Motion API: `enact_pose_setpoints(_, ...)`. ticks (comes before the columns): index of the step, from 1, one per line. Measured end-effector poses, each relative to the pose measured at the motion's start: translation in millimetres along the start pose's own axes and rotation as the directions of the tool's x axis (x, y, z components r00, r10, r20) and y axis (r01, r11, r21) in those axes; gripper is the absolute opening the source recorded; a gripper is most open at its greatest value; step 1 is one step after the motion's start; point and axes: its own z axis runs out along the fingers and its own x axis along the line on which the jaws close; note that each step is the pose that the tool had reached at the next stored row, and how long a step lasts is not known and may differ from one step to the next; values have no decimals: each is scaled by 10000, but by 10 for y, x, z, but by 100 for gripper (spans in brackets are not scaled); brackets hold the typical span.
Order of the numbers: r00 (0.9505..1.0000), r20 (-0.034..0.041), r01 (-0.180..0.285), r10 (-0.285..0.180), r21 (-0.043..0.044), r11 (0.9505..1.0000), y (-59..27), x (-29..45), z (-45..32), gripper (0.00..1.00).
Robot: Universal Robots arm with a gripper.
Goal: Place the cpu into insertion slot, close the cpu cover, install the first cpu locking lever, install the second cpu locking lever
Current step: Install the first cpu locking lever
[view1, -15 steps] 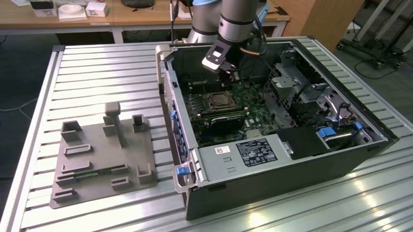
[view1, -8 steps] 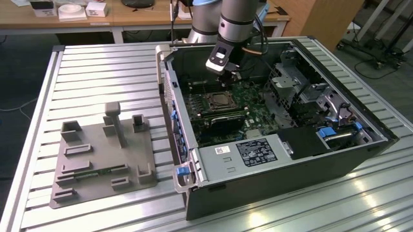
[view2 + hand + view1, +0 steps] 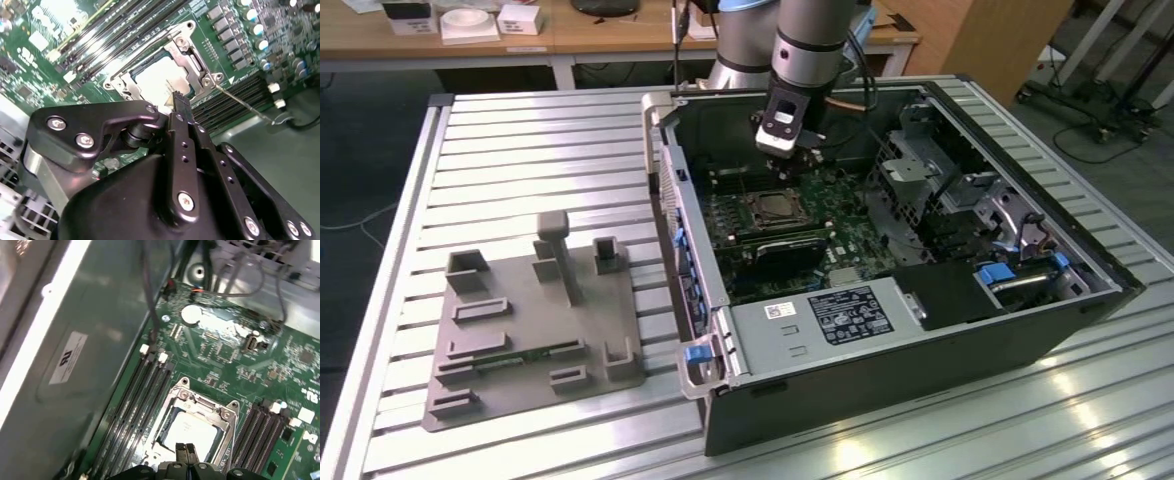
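Black jaws, pressed together and pinching nothing, sit nearest in the second wrist view, with their tips poised just above the near edge of the cpu cover (image 3: pixel 199 70). That silver frame appears to lie flat over the cpu (image 3: pixel 159 80), which is seated in the insertion slot (image 3: pixel 131 75) on the green motherboard (image 3: pixel 220 355). One thin locking lever (image 3: pixel 245 102) juts out sideways, seemingly unlatched. Closed tips probably suit pushing rather than gripping.

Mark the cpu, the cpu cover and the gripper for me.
cpu (image 3: pixel 192 431), first wrist view, middle of its metal top.
cpu cover (image 3: pixel 202 401), first wrist view, frame edge beside the window.
gripper (image 3: pixel 186 449), first wrist view, between its fingertips.
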Motion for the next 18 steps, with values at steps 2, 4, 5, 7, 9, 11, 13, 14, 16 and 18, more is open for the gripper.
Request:
enact_pose_setpoints(2, 9994, -7, 359, -359, 13, 9994, 0, 0, -1, 11)
enact_pose_setpoints(4, 9974, -10, 719, -719, 28, 9974, 0, 0, -1, 11)
enact_pose_setpoints(5, 9960, -16, 897, -897, 33, 9960, 0, 0, -1, 11)
enact_pose_setpoints(7, 9919, -31, 1270, -1270, 40, 9919, 0, 0, 0, 11)
enact_pose_setpoints(9, 9867, -45, 1626, -1626, 48, 9867, 0, 0, 0, 11)
enact_pose_setpoints(11, 9802, -59, 1980, -1980, 55, 9802, 0, 0, 1, 11)
enact_pose_setpoints(13, 9724, -74, 2332, -2331, 61, 9724, 0, 0, 1, 11)
enact_pose_setpoints(14, 9679, -82, 2513, -2513, 65, 9679, 0, 0, 1, 11)
enact_pose_setpoints(16, 9605, -93, 2781, -2780, 68, 9605, 0, 0, 2, 11)
enact_pose_setpoints(18, 9578, -97, 2874, -2873, 70, 9578, 0, 0, 1, 11)
